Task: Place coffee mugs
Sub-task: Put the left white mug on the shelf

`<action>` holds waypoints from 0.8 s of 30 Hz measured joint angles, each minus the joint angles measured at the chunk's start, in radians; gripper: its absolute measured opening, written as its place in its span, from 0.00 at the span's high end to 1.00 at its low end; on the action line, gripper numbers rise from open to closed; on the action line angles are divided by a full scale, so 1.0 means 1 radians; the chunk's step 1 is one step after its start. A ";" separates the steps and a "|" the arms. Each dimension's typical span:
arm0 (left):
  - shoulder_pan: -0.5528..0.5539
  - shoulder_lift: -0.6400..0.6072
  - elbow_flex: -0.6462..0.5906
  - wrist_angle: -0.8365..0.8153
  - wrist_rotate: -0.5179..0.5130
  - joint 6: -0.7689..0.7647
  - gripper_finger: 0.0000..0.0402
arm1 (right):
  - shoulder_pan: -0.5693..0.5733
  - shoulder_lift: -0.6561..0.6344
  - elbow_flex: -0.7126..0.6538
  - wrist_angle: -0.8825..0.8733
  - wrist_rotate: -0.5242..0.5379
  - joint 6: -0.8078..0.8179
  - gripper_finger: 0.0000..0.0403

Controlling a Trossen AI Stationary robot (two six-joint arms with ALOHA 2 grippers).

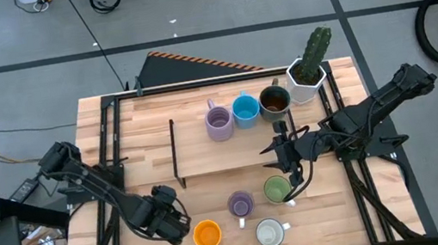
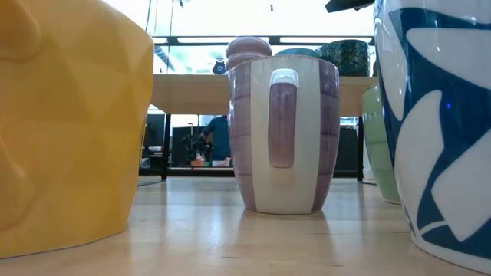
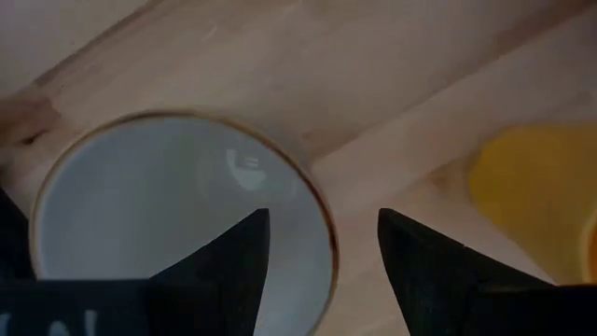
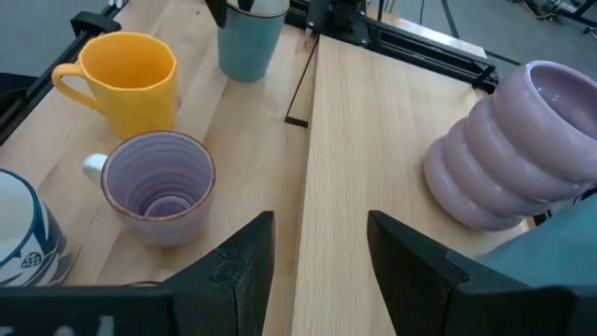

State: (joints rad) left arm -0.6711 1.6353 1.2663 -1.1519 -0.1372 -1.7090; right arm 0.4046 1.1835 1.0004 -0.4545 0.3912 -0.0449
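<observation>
A teal mug (image 3: 168,205) with a brown rim stands on the table under my left gripper (image 3: 324,243), which hides it in the high view (image 1: 173,219). That gripper is open and points down, one finger over the mug's inside, the other outside its rim. My right gripper (image 4: 322,243) is open and empty, slanting down above the table by the green mug (image 1: 277,188). Nearby stand the striped purple mug (image 1: 241,203), orange mug (image 1: 207,235) and blue-patterned white mug (image 1: 270,233). The lavender mug (image 1: 219,122), blue mug (image 1: 245,110) and brown mug (image 1: 274,101) stand on the wooden riser (image 1: 208,163).
The white planter with the cactus (image 1: 309,70) stands at the riser's far right end. Black frame rails (image 1: 111,156) run along the table's left and right sides. Bare wood lies on the riser's left part and between the riser and the near mugs. A person (image 2: 219,138) is far behind the table.
</observation>
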 joint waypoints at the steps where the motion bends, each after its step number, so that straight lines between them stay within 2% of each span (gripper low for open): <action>1: 0.005 0.009 0.000 0.000 0.000 0.014 0.48 | 0.000 0.000 0.000 0.000 0.000 0.000 0.56; 8: 0.025 0.056 0.000 0.006 -0.013 0.107 0.53 | 0.000 0.000 0.000 0.004 0.000 0.000 0.56; 24: 0.016 0.067 0.000 0.000 -0.006 0.136 0.92 | 0.000 0.000 0.000 0.003 0.000 0.000 0.56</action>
State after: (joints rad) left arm -0.6548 1.7027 1.2659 -1.1521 -0.1436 -1.5731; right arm 0.4046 1.1839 1.0008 -0.4511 0.3908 -0.0452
